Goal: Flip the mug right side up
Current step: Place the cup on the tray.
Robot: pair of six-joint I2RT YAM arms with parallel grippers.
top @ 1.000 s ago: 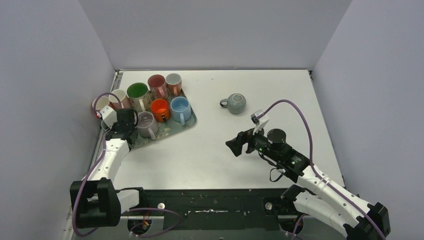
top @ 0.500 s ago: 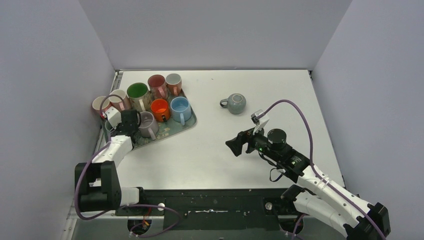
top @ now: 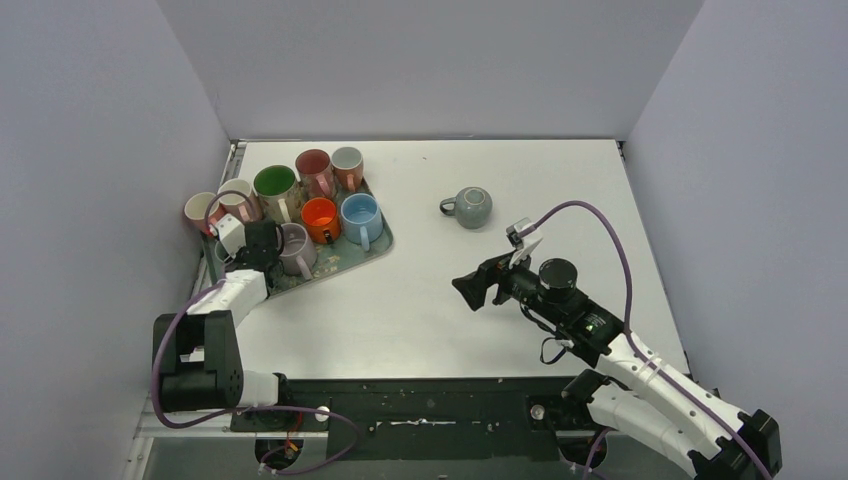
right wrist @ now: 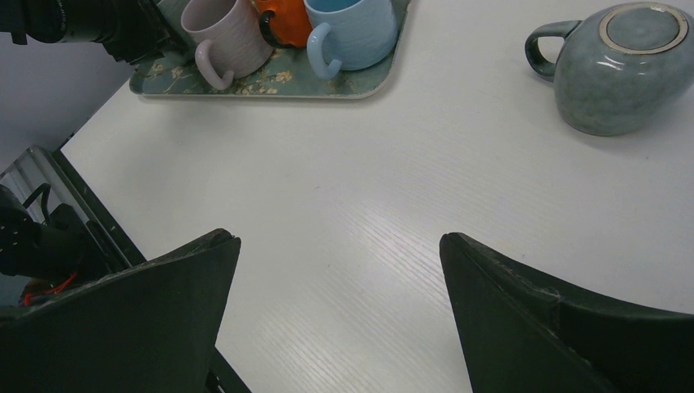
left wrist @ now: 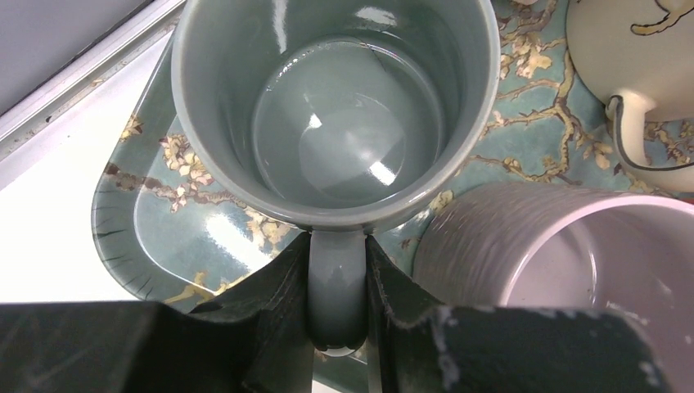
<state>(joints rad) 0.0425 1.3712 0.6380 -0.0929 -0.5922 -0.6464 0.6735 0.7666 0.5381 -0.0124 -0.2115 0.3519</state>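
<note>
The round blue-grey mug (top: 470, 207) sits upside down on the tabletop (top: 400, 310), foot ring up and rim down. It lies ahead of your right hand (top: 470, 291) and off to its right side, well apart from it, with the handle turned toward the tray side. That hand hangs over bare tabletop with its fingers spread wide and nothing between them. In its own wrist camera the mug (right wrist: 622, 70) fills the upper right corner, clear of both fingers. Your left hand (left wrist: 337, 246) is closed narrow on the handle of a grey mug (left wrist: 327, 106). This mug stands right side up directly in front of the fingers, at the rounded corner of the flower-patterned tray (left wrist: 164, 221), and its glazed inside looks bare (only reflections show in it). Just to the right of that hand a lilac ribbed mug (left wrist: 573, 262) stands upright on the tray, close beside the grey one, and you cannot tell whether the two touch. A cream mug (left wrist: 630, 49) stands further ahead on the right. Beyond them, seen from above, orange (top: 320, 215), blue (top: 360, 213) and green-lined (top: 273, 183) mugs crowd the tray, all open side up.
</note>
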